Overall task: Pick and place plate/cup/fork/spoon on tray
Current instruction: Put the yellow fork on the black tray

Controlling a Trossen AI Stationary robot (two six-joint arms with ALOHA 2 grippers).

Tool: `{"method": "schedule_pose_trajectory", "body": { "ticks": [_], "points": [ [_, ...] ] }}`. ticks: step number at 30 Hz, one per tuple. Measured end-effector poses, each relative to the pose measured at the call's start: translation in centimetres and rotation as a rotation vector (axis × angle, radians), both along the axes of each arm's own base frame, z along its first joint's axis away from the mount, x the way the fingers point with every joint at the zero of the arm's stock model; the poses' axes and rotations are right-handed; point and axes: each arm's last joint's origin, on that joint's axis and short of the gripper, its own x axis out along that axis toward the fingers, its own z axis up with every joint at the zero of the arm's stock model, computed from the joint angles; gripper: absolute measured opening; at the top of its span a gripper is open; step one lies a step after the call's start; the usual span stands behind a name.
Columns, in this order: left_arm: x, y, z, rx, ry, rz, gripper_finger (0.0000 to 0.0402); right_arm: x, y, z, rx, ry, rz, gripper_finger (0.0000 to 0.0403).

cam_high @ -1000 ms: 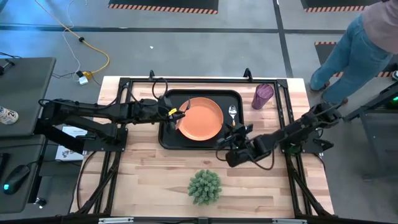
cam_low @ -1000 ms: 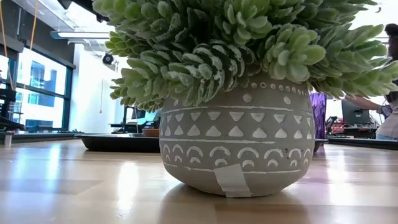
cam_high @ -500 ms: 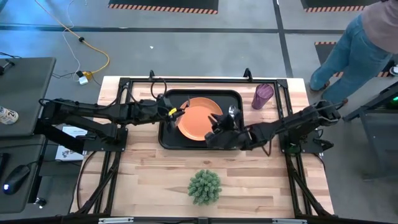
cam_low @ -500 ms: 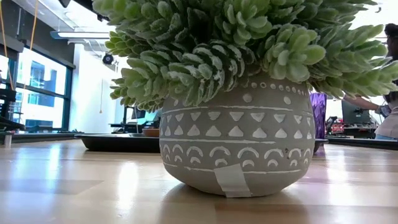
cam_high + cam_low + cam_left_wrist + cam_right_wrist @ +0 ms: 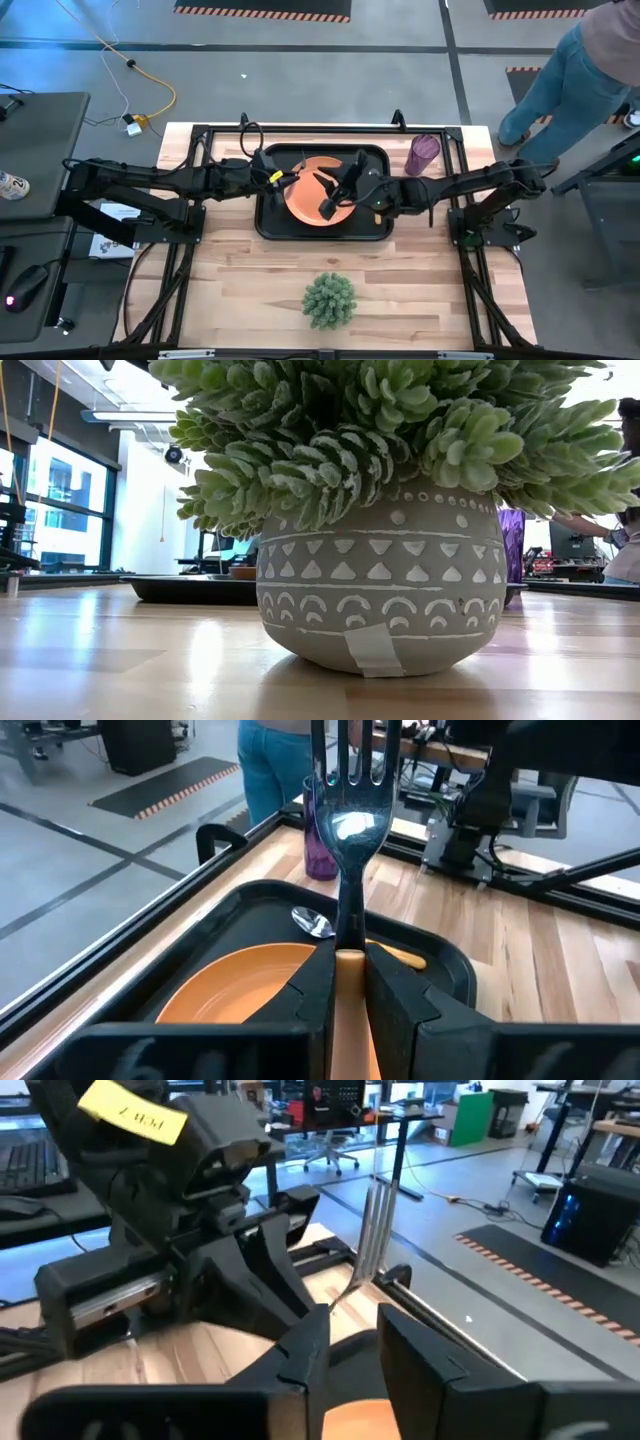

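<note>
2 arms meet over the tray (image 5: 268, 226), which sits on the table (image 5: 230, 290) with the plate (image 5: 305, 200) already on it. Left end effector (image 5: 349, 982) is clamped narrow on the fork (image 5: 352, 810) by its orange-tan handle, and in the left wrist view the tines point up, so the fork's long axis runs across the line between the 2 end effectors. In the high view the left end effector (image 5: 278, 180) hangs at the plate's left edge. Right end effector (image 5: 335, 197) is over the plate, fingers parted at a middling gap, nothing between them. The right wrist view shows the fork's tines (image 5: 376, 1220) just ahead of its fingers (image 5: 300, 1355), with the left end effector's dark body right behind.

Spoon (image 5: 312, 923) lies on the tray beside the plate, on the side toward the right arm. Cup (image 5: 421, 154) stands off the tray, on the table just past the tray's right end, nearer the right arm. Potted plant (image 5: 329, 299) sits near the table's front edge, well apart from the tray.

Judgement: fork placement is the step in hand; the left arm has it and is handing it over to the right arm. Cup not yet done.
</note>
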Motion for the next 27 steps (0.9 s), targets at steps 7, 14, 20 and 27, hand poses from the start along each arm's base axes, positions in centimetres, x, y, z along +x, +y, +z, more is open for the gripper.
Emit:
{"method": "schedule_pose_trajectory", "body": {
  "ticks": [7, 14, 20, 27],
  "points": [
    [0.0, 0.1, 0.2, 0.011, -0.019, 0.025, 0.0028, 0.1, -1.1, 0.2, -0.008, -0.001, -0.007, 0.0129],
    [0.2, 0.2, 0.7, 0.041, -0.069, 0.040, 0.0029, 0.4, -2.4, 0.8, -0.025, -0.056, 0.015, 0.0131],
    [0.2, 0.3, 0.8, 0.049, -0.076, 0.050, 0.0030, 0.5, -3.5, 1.4, -0.035, -0.107, 0.015, 0.0131],
    [0.2, 0.4, 1.0, 0.066, -0.088, 0.077, 0.0030, 0.7, -3.7, 1.8, -0.025, -0.151, 0.082, 0.0131]
  ]
}}
